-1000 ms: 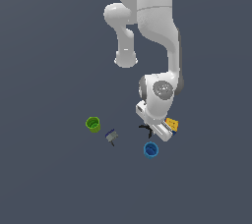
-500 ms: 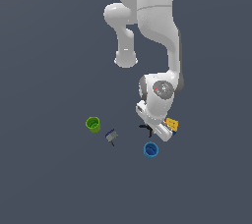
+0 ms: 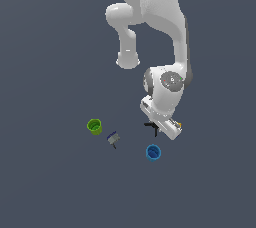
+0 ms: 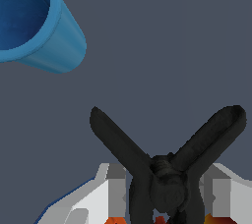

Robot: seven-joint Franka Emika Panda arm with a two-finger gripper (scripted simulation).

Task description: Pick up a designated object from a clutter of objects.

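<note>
— So where was the black clamp when you looked?

— Right down at the pincer. In the wrist view its two thin prongs splayed out in a V, and its dark body sat between the two pale fingers, one on each side. In the exterior view only a few black prongs poked out from beside the white hand, low over the worktop.

— Was the pincer pinching it?

— Yes. The fingers stood close on both sides of the clamp's body, and it had moved along with the hand. Whether the clamp still touched the worktop or hung just off it I couldn't say.

— How far along, then?

— My guess: the approach was done and the grasp was made. The lift had just begun.

— Any room to move?

— Plenty upward, I'd judge. The blue cup stood near, on the side the prongs pointed toward, but apart from them. A scrap of yellow peeked out just behind the hand, and some orange-red showed under the fingers, so close neighbours there. The grey-blue piece and the green cup lay well off toward the exterior view's left.
</note>
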